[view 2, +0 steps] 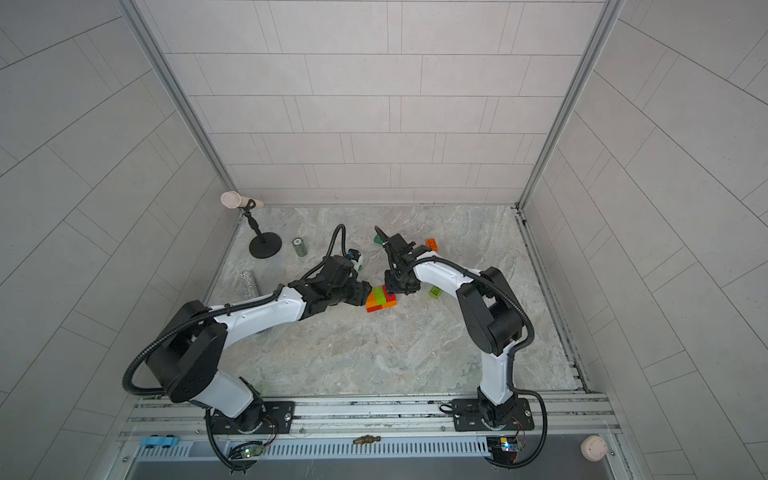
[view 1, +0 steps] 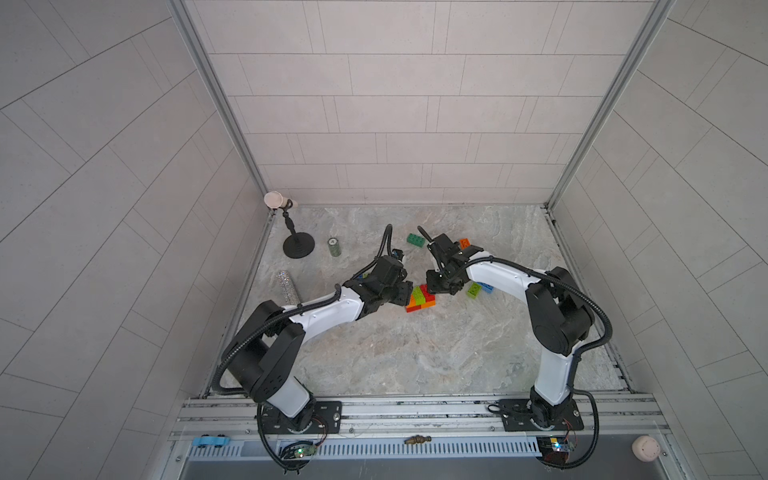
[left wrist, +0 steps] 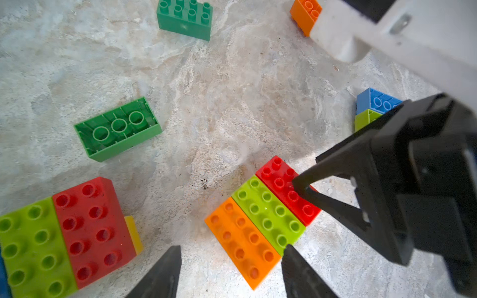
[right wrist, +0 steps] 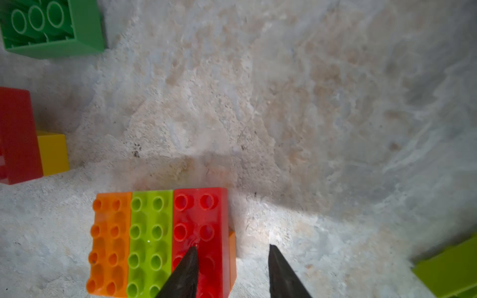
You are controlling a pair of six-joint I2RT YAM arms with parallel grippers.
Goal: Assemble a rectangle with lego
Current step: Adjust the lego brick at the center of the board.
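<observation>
While the rectangle is only part-built, the lego block (view 1: pixel 420 298) of orange, lime and red bricks sits mid-table between both arms. The right gripper (right wrist: pixel 232 246), jaws narrowly parted and holding nothing, rests one fingertip (right wrist: pixel 185 273) on the red brick (right wrist: pixel 200 222), likely to press it home. The left gripper (left wrist: pixel 232 247), jaws half apart and empty, hovers at the block's end, seemingly to steady it. Spare bricks (left wrist: pixel 117 129) lie scattered on the marbled table (view 1: pixel 415 357), boxed in by pale tiled walls (view 1: pixel 395 104)
</observation>
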